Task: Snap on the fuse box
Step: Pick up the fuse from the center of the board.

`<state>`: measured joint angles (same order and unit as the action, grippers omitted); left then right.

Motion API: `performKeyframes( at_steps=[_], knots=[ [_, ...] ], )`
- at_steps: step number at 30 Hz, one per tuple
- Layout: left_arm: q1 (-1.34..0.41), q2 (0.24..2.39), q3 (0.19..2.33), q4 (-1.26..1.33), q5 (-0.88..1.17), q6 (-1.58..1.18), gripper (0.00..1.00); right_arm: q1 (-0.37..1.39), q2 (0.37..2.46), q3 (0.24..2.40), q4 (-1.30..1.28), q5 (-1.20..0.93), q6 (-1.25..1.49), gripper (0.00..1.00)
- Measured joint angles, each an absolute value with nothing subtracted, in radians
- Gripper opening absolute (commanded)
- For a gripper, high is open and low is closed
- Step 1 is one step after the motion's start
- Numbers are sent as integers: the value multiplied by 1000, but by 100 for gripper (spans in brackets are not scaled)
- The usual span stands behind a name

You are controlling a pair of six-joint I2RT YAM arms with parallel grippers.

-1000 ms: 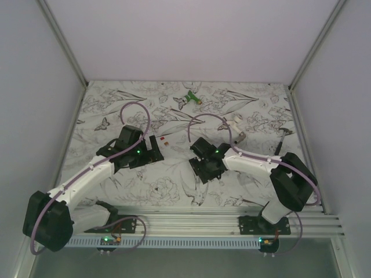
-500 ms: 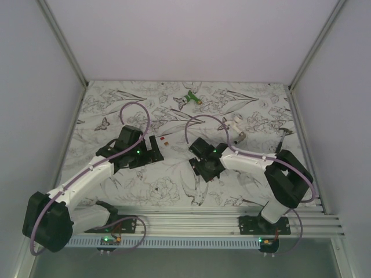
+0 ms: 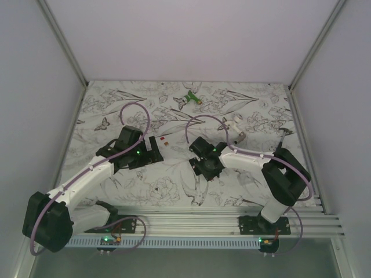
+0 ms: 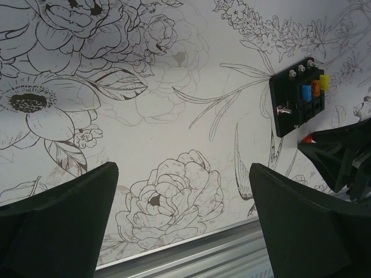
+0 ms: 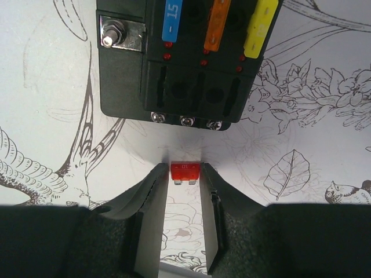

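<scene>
The fuse box [image 5: 185, 58] lay flat on the worktop [image 3: 104, 110] near its middle, directly ahead of the right tool [image 5: 185, 176]. One loose fuse [image 5: 185, 171] was between that tool's fingertips, just short of the box's near edge. Three seated fuses [image 5: 215, 26] stood side by side in the box's farther row. The left tool [image 4: 182, 208] hung to the box's left, well apart from it. A couple of small loose pieces [image 3: 164, 139] lay just beside that tool, and a small object [image 3: 189, 98] lay near the worktop's far edge.

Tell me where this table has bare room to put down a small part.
Bare: the far left corner beyond the left gripper, and the near strip along the metal rail between both grippers. Crowded: the middle, where the right gripper, the fuse box and a red fuse sit close, with loose fuses beside the left gripper.
</scene>
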<state>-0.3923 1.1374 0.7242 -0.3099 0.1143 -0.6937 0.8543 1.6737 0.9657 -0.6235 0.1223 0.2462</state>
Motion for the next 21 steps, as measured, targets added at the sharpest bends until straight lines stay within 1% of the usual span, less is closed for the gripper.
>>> performKeyframes(
  at_steps=[2,7,15,21],
  knots=[
    [-392,1137,724,-314,114,-694,100,853,1676,967,-624,118,246,33],
    [-392,1137,724,-315,114,-694,100,853,1681,971,-626,111,247,26],
    [-393,1133,724,-315,120,-694,99,853,1669,971,-617,107,263,24],
    [-411,1098,723,-307,139,-695,97,853,1574,971,-592,103,308,24]
  ],
)
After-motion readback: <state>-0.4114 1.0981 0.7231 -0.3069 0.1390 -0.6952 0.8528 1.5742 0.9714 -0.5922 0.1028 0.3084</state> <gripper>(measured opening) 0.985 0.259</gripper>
